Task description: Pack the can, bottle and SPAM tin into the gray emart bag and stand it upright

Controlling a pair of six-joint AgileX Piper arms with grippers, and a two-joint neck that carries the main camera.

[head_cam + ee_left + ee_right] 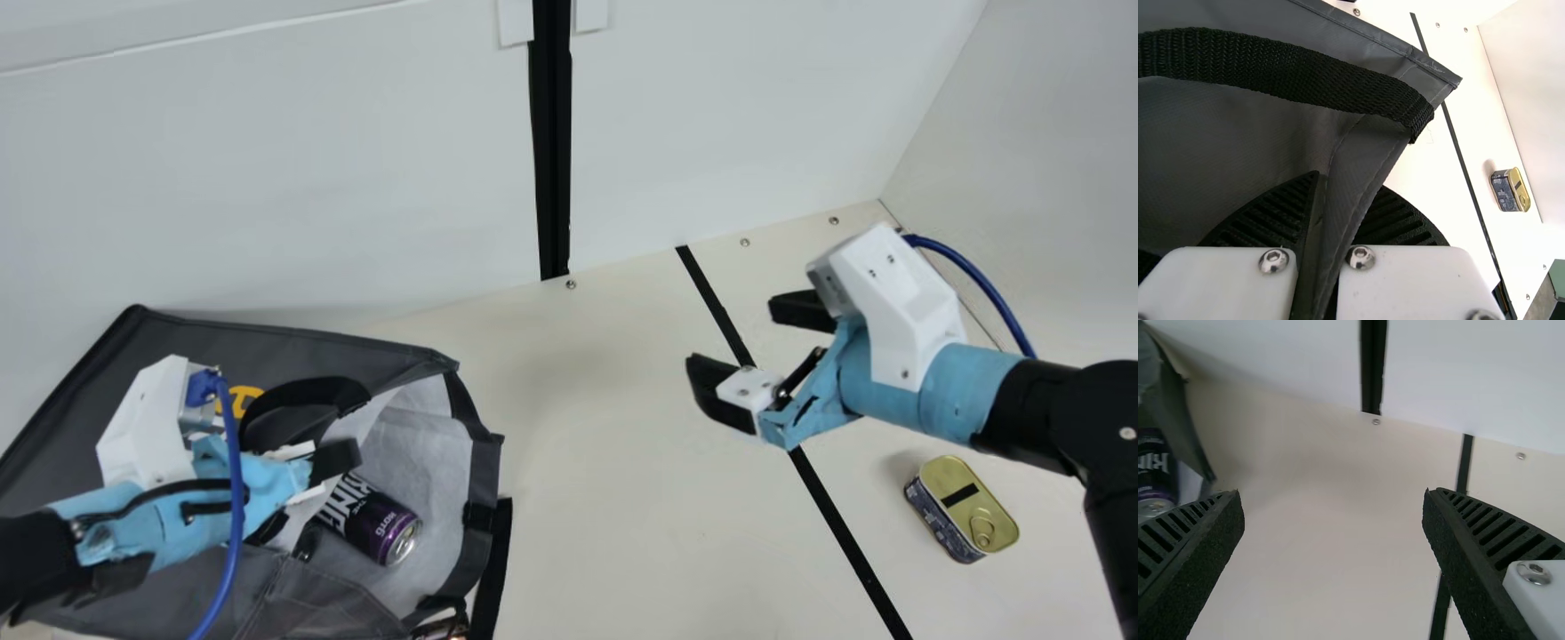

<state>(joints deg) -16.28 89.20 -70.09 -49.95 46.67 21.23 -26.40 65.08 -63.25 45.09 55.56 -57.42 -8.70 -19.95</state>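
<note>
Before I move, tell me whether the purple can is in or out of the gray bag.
In: the purple can lies inside the open mouth of the gray bag, with pale lining beside it.

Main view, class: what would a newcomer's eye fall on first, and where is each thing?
Probably the big gray bag lying open at the left, a purple can bright against its pale lining, while the left tool pinches a fold of the bag. Next, the right tool, its fingers apart above the cream table, and the gold-topped tin by itself at the lower right.
</note>
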